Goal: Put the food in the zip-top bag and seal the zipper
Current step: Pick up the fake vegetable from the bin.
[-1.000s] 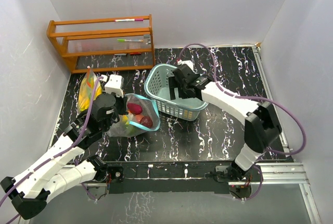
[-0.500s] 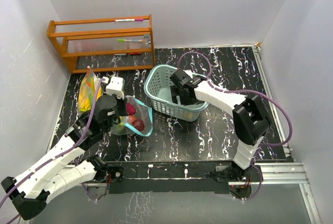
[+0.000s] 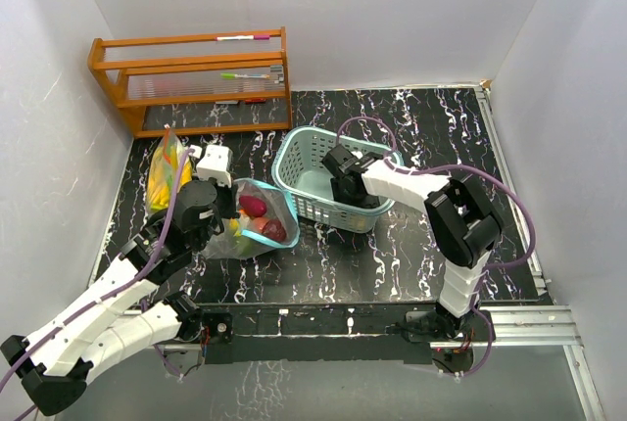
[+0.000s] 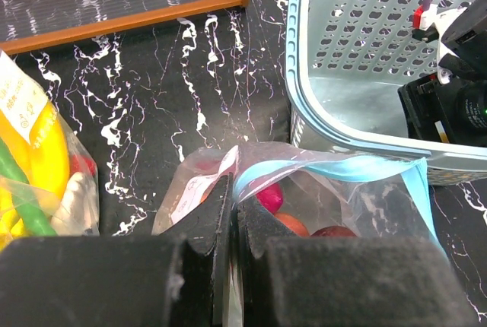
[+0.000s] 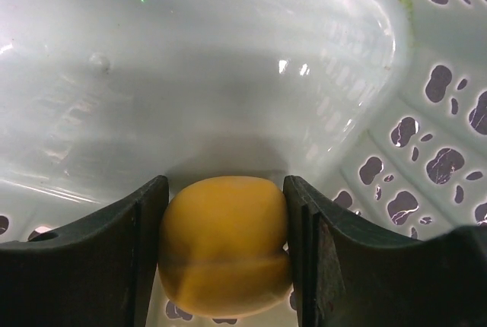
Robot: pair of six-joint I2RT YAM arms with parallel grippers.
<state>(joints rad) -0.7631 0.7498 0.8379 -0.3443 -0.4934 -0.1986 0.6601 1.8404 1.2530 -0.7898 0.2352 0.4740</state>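
My left claw [image 4: 232, 199] pinched the zip-top bag [image 4: 342, 190] rim to hold its mouth open, while my right claw [image 5: 226, 194] clasped the yellow fruit [image 5: 224, 255] on the basket [image 5: 426, 152] floor for transfer.

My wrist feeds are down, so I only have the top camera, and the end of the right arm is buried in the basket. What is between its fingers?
Observer: A yellow fruit lies on the floor of the basket. The right fingers touch it on both sides.
Operator: And the left arm, is it holding the bag?
Observer: Yes. The left fingers are shut on the clear edge of the bag, right beside the blue zipper strip.
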